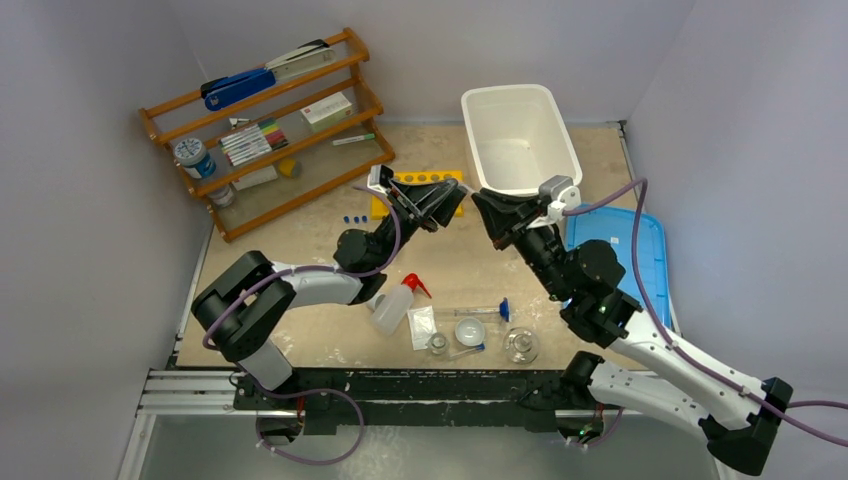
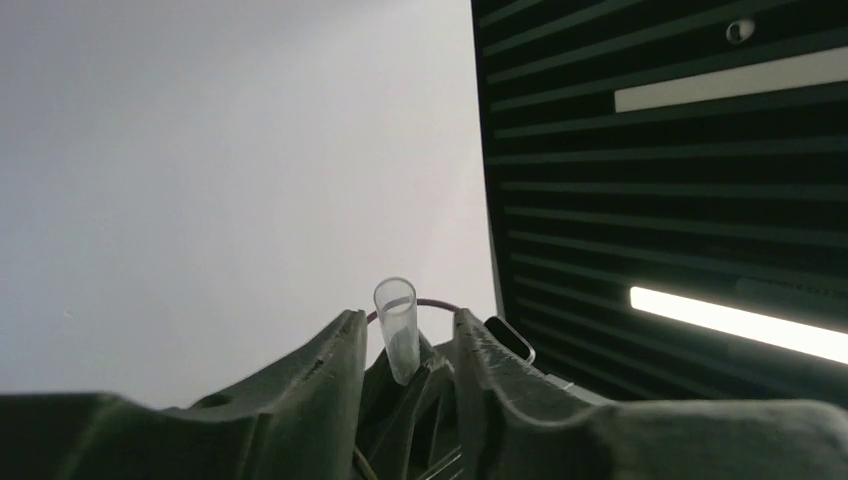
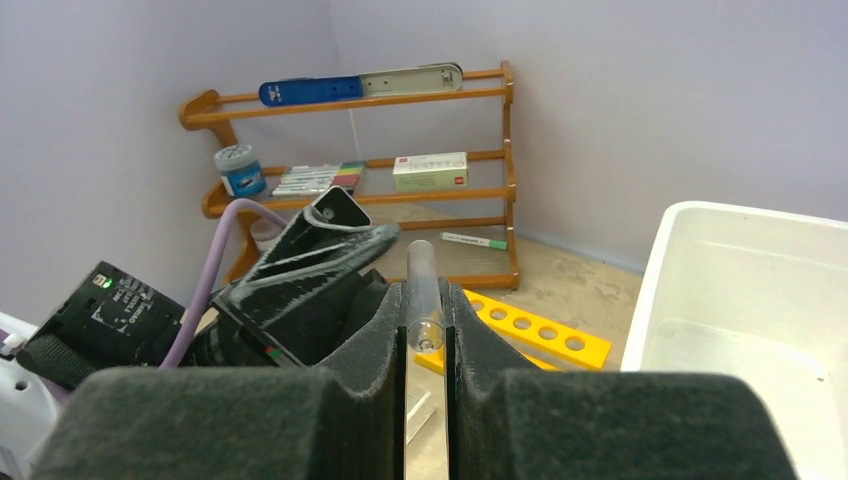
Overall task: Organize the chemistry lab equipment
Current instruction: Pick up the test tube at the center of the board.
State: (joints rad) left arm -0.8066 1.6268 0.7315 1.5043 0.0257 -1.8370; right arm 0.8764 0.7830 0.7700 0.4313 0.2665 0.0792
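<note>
Above the middle of the bench (image 1: 450,275), just by the yellow rack (image 3: 545,335), our right gripper (image 3: 425,312) is clamped on a clear tube (image 3: 424,285), and the left gripper (image 2: 405,345) has its jaws apart either side of the tube's open end. We judge that an off-centre squeeze or an early release could tilt the smooth tube and drop it. The bench is a mottled sandy board, hemmed by plain pale walls (image 1: 100,150).

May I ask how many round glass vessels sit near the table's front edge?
3: a small flask, a dish just right of it, and a larger flask farthest right.
</note>
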